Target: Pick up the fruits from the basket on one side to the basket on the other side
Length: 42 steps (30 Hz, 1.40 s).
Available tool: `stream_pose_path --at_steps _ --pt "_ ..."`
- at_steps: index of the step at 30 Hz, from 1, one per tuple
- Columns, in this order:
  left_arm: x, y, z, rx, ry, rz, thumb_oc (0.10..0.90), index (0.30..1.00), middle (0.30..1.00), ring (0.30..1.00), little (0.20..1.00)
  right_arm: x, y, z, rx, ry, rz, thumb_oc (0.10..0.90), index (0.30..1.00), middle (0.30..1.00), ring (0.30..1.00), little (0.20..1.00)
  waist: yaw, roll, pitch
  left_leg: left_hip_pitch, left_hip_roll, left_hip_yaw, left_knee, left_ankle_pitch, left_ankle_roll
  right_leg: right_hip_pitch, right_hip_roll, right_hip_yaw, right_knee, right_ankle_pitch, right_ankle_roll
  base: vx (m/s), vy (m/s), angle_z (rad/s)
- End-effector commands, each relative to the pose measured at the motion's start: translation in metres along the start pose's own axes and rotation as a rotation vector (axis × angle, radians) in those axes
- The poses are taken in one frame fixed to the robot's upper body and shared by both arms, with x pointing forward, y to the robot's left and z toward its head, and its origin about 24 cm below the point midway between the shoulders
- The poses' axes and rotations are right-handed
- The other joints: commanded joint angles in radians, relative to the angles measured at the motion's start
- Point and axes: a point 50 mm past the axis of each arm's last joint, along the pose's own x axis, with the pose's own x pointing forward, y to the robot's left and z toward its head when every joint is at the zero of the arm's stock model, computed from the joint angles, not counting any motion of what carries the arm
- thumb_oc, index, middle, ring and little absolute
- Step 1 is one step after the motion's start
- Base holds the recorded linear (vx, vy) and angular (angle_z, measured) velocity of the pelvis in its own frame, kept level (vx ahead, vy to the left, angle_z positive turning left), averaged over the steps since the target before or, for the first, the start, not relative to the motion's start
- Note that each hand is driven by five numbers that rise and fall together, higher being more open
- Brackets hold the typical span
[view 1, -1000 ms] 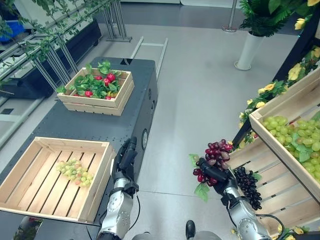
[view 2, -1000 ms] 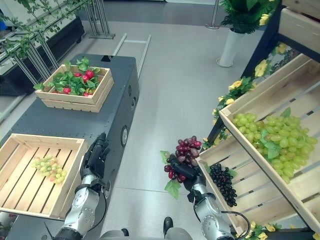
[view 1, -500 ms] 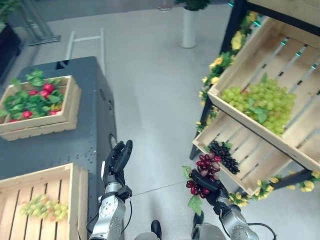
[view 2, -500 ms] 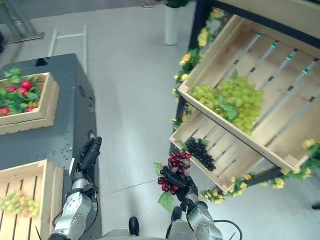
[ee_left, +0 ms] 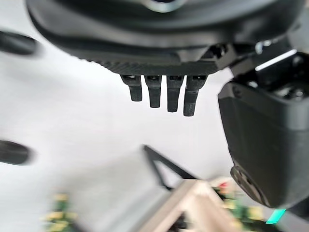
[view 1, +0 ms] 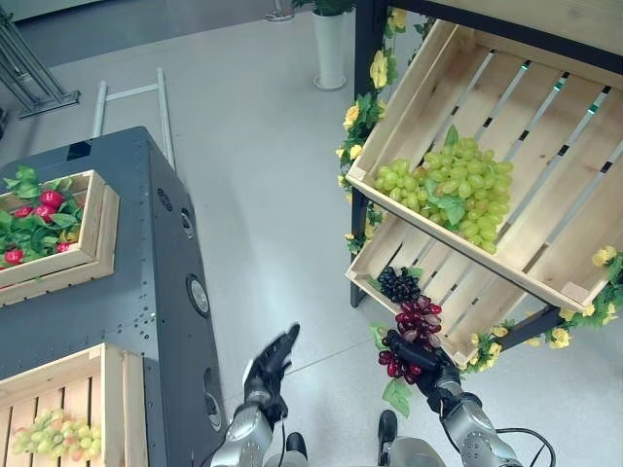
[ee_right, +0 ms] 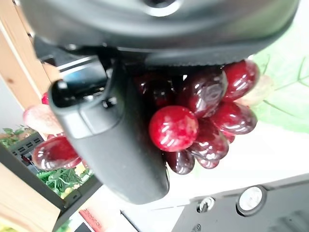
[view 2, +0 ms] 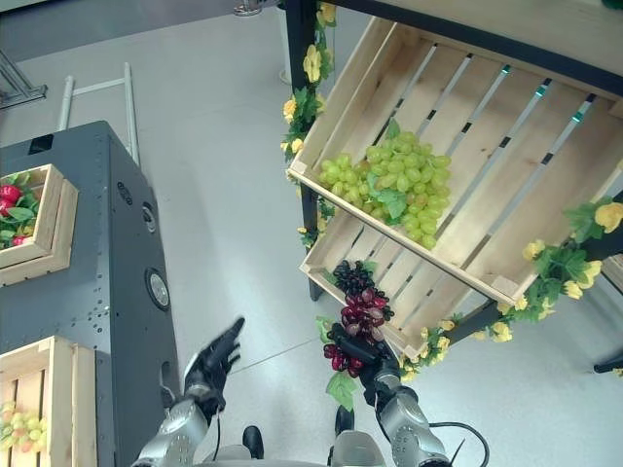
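Observation:
My right hand (view 1: 428,366) is shut on a bunch of dark red grapes (view 1: 417,319) with a green leaf, held over the floor just in front of the lower shelf crate (view 1: 465,297); up close the red grapes (ee_right: 193,121) bulge past the thumb. A black grape bunch (view 1: 397,284) lies in that lower crate. Green grapes (view 1: 453,190) lie in the tilted upper crate (view 1: 545,146). At the lower left, a wooden crate (view 1: 97,399) on the dark cart holds a small green grape bunch (view 1: 54,443). My left hand (view 1: 268,362) hangs open with straight fingers (ee_left: 166,94) beside the cart.
A dark grey cart (view 1: 146,282) stands at the left, carrying a second crate of red fruit and leaves (view 1: 39,219). Yellow flowers (view 1: 375,73) trim the black shelf frame. A white planter (view 1: 329,49) stands at the back. Bare floor lies between cart and shelf.
The camera has swung further right, so the cart has slid left and the shelf crates fill more of the view. My right hand still holds the red grapes; my left hand sits lower.

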Motion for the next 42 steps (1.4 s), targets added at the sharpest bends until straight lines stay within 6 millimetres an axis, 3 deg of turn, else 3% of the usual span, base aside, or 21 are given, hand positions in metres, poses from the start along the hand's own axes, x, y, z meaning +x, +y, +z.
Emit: stream_pose_path --at_steps 1,11,12,15,18,31,42 --pt "0.011 -0.01 0.041 0.024 -0.152 -0.05 0.8 0.9 0.9 0.9 0.9 0.018 0.049 0.065 0.028 -0.348 0.167 0.4 0.3 0.3 0.3 0.3 -0.016 -0.046 0.027 -0.098 -0.069 0.005 0.224 -0.194 0.084 -0.007 -0.066 0.011 0.16 -0.143 0.016 -0.09 -0.03 -0.11" --pt "0.017 -0.027 0.084 0.074 -0.307 -0.116 0.8 0.9 0.9 0.9 0.9 0.023 0.056 0.157 -0.048 -0.649 0.176 0.4 0.3 0.3 0.3 0.3 -0.015 -0.039 0.152 -0.281 -0.03 0.024 0.496 -0.275 0.082 -0.173 -0.1 -0.015 0.398 -0.212 -0.009 -0.09 -0.004 -0.01" --pt "0.017 -0.033 0.099 0.079 -0.358 -0.148 0.8 0.9 0.9 0.9 0.9 0.023 0.065 0.183 -0.068 -0.728 0.187 0.4 0.3 0.3 0.3 0.3 -0.011 -0.034 0.18 -0.331 -0.022 0.024 0.555 -0.293 0.086 -0.226 -0.113 -0.024 0.473 -0.231 -0.016 -0.07 0.039 -0.05" --pt "0.016 -0.038 0.11 0.093 -0.399 -0.171 0.8 0.9 0.9 0.9 0.9 0.021 0.075 0.205 -0.082 -0.795 0.195 0.4 0.3 0.3 0.3 0.3 -0.007 -0.029 0.201 -0.374 -0.02 0.02 0.6 -0.309 0.092 -0.272 -0.126 -0.028 0.53 -0.244 -0.021 -0.05 0.045 -0.02" --pt "0.012 -0.051 0.123 0.092 -0.442 -0.235 0.8 0.9 0.9 0.9 0.9 0.01 0.08 0.255 -0.117 -0.943 0.176 0.4 0.3 0.3 0.3 0.3 0.002 -0.018 0.239 -0.461 -0.026 0.004 0.691 -0.344 0.108 -0.359 -0.146 -0.029 0.626 -0.266 -0.03 -0.02 0.066 0.07" --pt "0.002 -0.064 0.116 0.141 -0.426 -0.306 0.8 0.9 0.9 0.9 0.9 -0.035 0.081 0.372 -0.271 -1.189 -0.02 0.4 0.3 0.3 0.3 0.3 0.032 -0.003 0.272 -0.661 -0.04 -0.036 0.81 -0.364 0.122 -0.533 -0.129 -0.03 0.719 -0.28 -0.054 -0.01 0.008 0.02" --pt "-0.004 -0.065 0.13 0.187 -0.451 -0.348 0.8 0.9 0.9 0.9 0.9 -0.06 0.067 0.428 -0.477 -1.135 -0.333 0.4 0.3 0.3 0.3 0.3 0.071 -0.009 0.272 -0.784 -0.049 -0.085 0.872 -0.368 0.132 -0.634 -0.122 -0.047 0.765 -0.275 -0.068 -0.01 -0.053 -0.01"
